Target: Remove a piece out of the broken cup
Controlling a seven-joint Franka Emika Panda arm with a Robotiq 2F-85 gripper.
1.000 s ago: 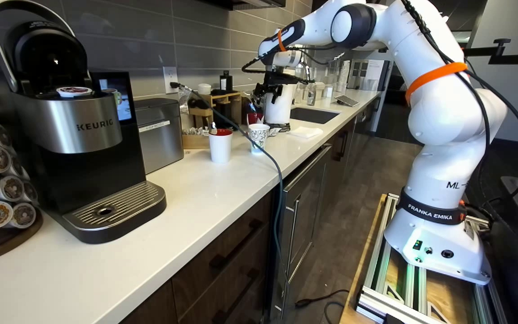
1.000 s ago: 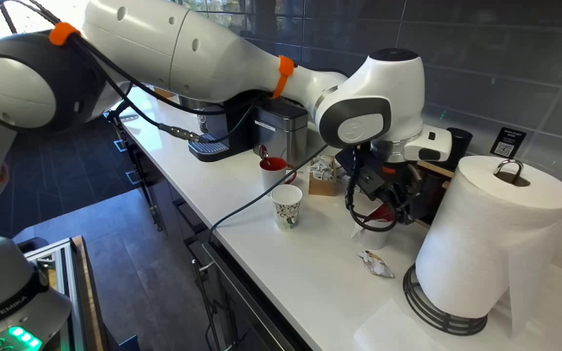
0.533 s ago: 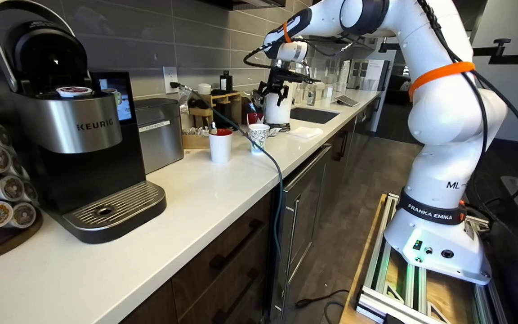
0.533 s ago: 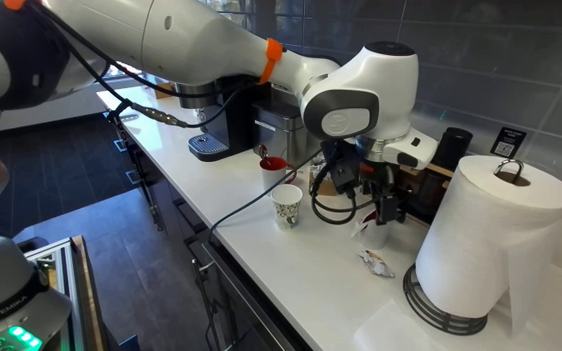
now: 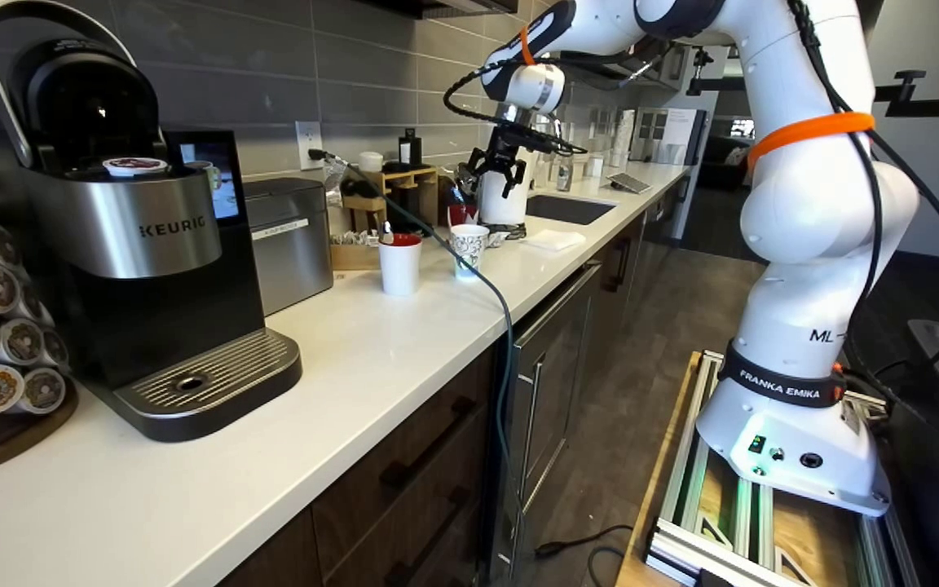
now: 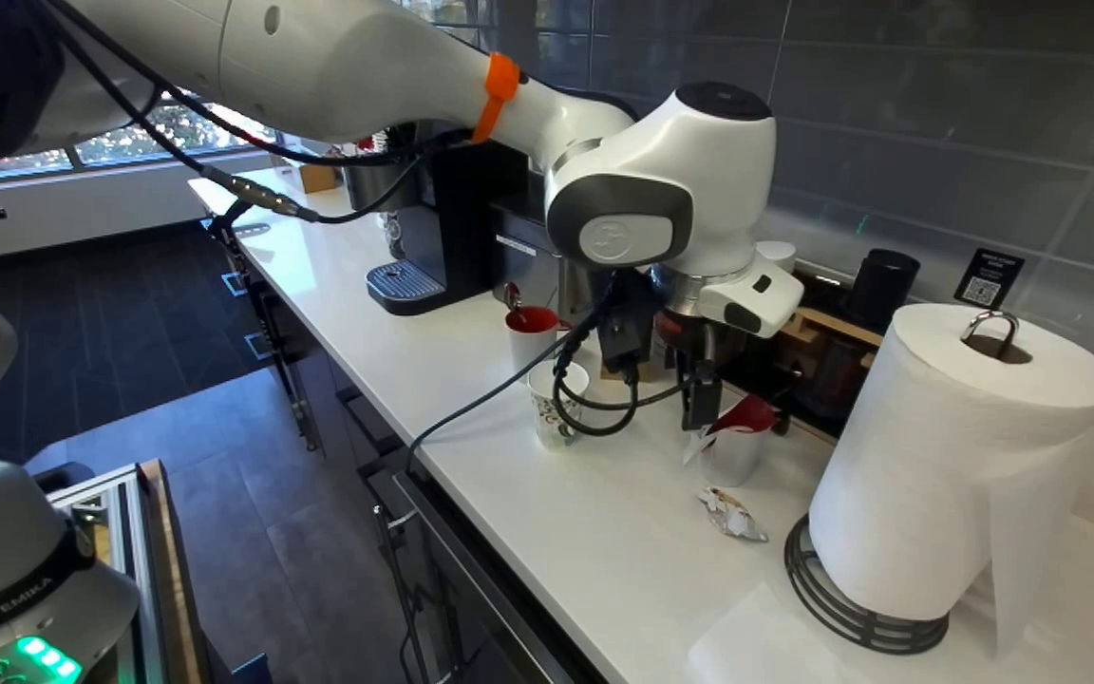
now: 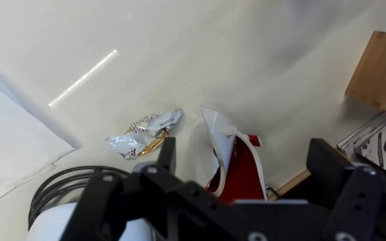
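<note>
End effector [image 7: 242, 147] gapes near torn cup [image 7: 245, 182].
Coffee maker [image 5: 143, 236] reads KEURIG, arm base [image 5: 791, 428] FRANKA EMIKA; wrapper [image 7: 146, 134] print unclear.

White counter [image 6: 585, 532]: broken cup [image 6: 733, 460] (and wrapper [image 7: 146, 134]).

In an exterior view, the gripper [image 6: 700, 407] has shifted left, uncovering the broken cup [image 6: 739, 445].

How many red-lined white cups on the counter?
2: red-lined white mug near the patterned white paper cup; broken red-lined white cup near the white paper-towel roll. The white arm may hide others.
</note>
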